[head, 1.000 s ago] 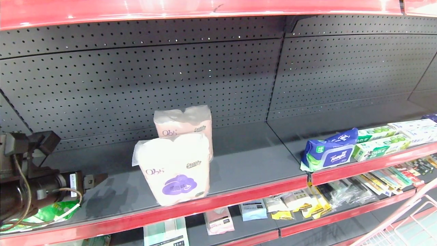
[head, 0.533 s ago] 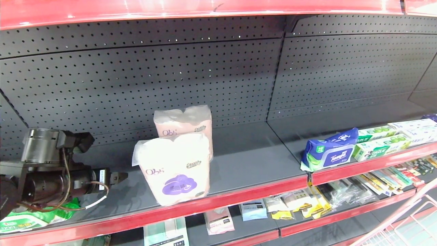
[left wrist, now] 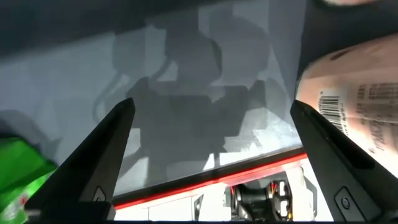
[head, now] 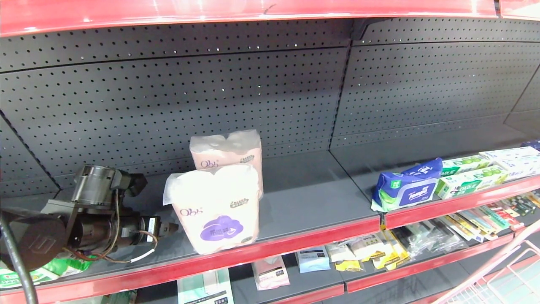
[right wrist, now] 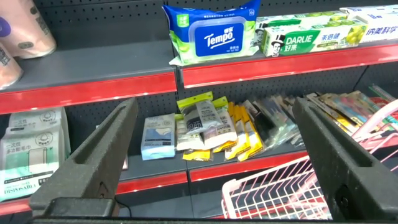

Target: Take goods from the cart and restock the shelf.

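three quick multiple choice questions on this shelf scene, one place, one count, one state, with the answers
1. Where is the left gripper?
A) beside the purple-label paper roll pack, on the robot's left of it
B) inside the cart
C) over the toothpaste boxes

2. How many paper roll packs stand on this shelf?
A) one
B) two
C) four

3. The left gripper is
A) shut on a pack
B) open and empty
C) shut on a green bag

Answers: 1 A, the head view shows it next to that pack. 2 B, the purple-label one and the pink paper roll pack behind it. 3 B, its fingers are spread, nothing between.
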{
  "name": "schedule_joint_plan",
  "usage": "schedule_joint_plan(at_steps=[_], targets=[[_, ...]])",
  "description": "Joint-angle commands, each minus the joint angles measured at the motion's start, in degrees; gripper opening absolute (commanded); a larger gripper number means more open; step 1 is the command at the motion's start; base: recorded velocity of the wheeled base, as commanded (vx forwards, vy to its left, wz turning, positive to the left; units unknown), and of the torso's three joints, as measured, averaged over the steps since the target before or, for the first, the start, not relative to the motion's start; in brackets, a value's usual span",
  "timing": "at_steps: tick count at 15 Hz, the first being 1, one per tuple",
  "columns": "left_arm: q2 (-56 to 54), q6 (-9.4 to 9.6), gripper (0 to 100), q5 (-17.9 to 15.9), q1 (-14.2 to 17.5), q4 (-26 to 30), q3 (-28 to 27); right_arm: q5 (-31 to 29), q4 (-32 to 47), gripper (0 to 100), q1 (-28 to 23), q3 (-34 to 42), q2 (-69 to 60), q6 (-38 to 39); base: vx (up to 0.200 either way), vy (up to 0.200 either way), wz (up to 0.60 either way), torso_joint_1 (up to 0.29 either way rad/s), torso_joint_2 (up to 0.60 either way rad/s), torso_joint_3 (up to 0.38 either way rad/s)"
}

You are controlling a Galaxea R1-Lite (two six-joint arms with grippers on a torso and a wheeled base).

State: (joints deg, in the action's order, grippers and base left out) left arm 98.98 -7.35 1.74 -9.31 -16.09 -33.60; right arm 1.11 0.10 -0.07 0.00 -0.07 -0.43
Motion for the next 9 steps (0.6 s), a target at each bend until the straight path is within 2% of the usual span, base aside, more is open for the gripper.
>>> schedule_joint_plan(at_steps=[1,9], targets=[[1.4,-0.03,100,0.0,-0.7,0.0,-0.2,0.0,0.0,100,0.0,0.0,0.1,0.0,0.000,0.000,0.00,0.000,0.00,0.000],[3.9,0.06,100,-0.2,-2.6,0.1,-2.8,0.0,0.0,100,0.1,0.0,0.1,0.0,0.000,0.000,0.00,0.000,0.00,0.000]])
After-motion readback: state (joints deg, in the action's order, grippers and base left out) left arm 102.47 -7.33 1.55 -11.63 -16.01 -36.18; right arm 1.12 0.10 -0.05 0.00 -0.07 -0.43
